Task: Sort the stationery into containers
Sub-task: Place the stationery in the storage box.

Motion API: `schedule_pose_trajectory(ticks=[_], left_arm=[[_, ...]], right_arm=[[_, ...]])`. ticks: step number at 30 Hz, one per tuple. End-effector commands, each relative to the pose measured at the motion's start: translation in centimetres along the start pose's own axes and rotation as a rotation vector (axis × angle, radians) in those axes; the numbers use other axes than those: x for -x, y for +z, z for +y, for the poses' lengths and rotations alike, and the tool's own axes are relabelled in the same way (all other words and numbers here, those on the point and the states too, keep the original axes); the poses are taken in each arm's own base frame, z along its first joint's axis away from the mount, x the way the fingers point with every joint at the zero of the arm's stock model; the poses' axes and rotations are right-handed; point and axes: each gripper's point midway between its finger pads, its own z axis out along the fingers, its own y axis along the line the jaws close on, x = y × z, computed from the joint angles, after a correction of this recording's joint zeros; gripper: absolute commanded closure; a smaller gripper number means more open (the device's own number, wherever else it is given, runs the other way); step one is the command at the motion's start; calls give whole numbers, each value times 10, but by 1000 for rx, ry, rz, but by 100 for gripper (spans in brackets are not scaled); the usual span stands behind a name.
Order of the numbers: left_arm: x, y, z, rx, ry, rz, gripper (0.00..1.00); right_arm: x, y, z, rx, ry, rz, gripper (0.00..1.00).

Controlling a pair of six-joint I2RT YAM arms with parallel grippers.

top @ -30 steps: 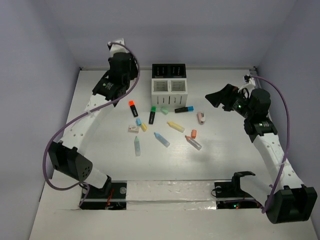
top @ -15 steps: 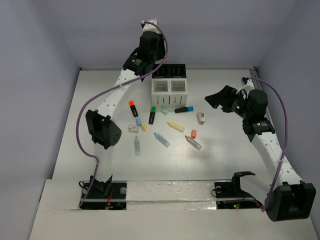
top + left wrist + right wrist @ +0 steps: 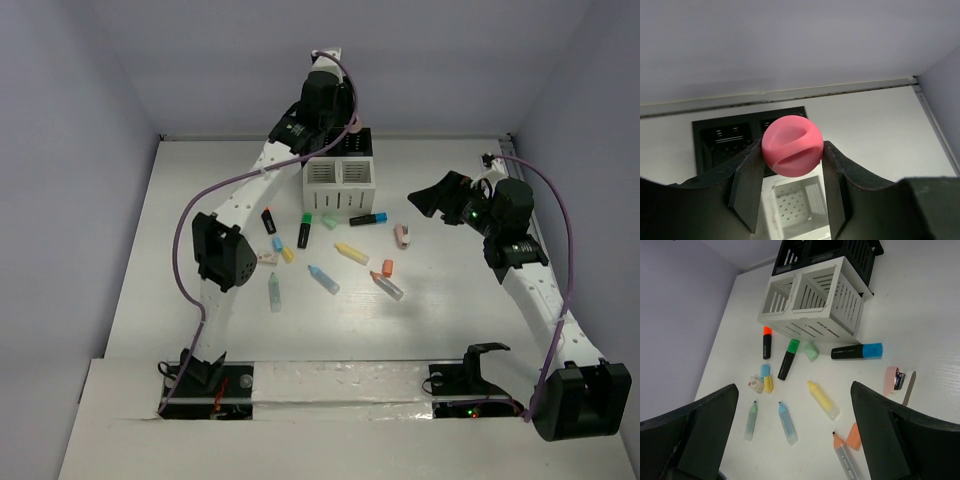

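Left tool (image 3: 792, 150) partly closed, clamped on round pink eraser (image 3: 790, 141), held in the air above desk organizer (image 3: 340, 174); which of its 4 compartments lies below cannot be told. Right tool (image 3: 437, 197) spread wide, holding nothing, hovering right of organizer. Yellow highlighter (image 3: 823, 401) among loose stationery on worktop (image 3: 450, 300).

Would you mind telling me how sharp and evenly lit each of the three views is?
Top external view: soft, even light, only faint shadows on the table, no glare. Left wrist view: the pink round item is crisp, the dark left fingers show little detail. Right wrist view: the organizer is sharp, its lines leaning with the wide lens; the right fingers are near-black.
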Motion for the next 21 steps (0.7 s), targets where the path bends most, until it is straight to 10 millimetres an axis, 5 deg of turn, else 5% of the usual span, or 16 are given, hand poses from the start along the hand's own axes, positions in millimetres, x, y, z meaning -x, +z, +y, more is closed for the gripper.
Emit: schedule_pose_trajectory(ticks=[1,21], left_arm=[[22,9,-23,-64,-18,-96,94],[-13,47,-14,-26,-28,-83,88]], right_arm=[[7,1,10,48,-35,-31,0],[3,3,17,72,-40,-21,0]])
